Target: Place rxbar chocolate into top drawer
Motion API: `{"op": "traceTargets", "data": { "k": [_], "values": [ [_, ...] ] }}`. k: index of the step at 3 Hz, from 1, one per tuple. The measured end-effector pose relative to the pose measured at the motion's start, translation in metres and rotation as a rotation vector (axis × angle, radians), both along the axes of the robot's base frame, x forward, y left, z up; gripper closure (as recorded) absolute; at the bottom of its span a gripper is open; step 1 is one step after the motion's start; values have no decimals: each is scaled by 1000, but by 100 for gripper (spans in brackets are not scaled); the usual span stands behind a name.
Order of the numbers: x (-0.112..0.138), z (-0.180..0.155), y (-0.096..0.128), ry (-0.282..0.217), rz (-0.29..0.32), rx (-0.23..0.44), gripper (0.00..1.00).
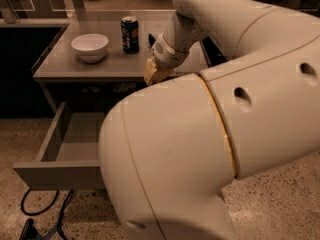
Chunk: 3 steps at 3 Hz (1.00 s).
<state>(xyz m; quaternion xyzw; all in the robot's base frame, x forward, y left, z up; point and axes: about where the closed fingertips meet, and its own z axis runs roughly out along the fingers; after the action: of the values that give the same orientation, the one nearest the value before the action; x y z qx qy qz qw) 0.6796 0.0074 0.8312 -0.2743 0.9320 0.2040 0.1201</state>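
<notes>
The top drawer [60, 176] stands pulled open under the grey table, and the part of its inside that shows holds nothing. Its right part and its handle are hidden behind my arm. My gripper [156, 75] hangs at the table's front edge, above the drawer's right side, and its lower part is hidden behind my own arm. The rxbar chocolate does not show clearly. A small dark thing [151, 38] lies on the table just right of the soda can, partly behind my wrist, and I cannot tell what it is.
A white bowl [90, 46] and a dark soda can [130, 34] stand on the grey table [65, 69]. My pale arm fills the right and lower middle of the view. Black cables [42, 216] lie on the speckled floor under the drawer front.
</notes>
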Motion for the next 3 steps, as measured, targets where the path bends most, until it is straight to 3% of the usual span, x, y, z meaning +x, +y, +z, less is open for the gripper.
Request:
{"op": "traceTargets", "data": {
  "k": [1,2,3],
  "values": [
    [-1,-10,-3,6,-17,6,100],
    [-13,-54,9,105,38,6,100],
    [-14,-60,11,117,42,0,100]
  ]
}}
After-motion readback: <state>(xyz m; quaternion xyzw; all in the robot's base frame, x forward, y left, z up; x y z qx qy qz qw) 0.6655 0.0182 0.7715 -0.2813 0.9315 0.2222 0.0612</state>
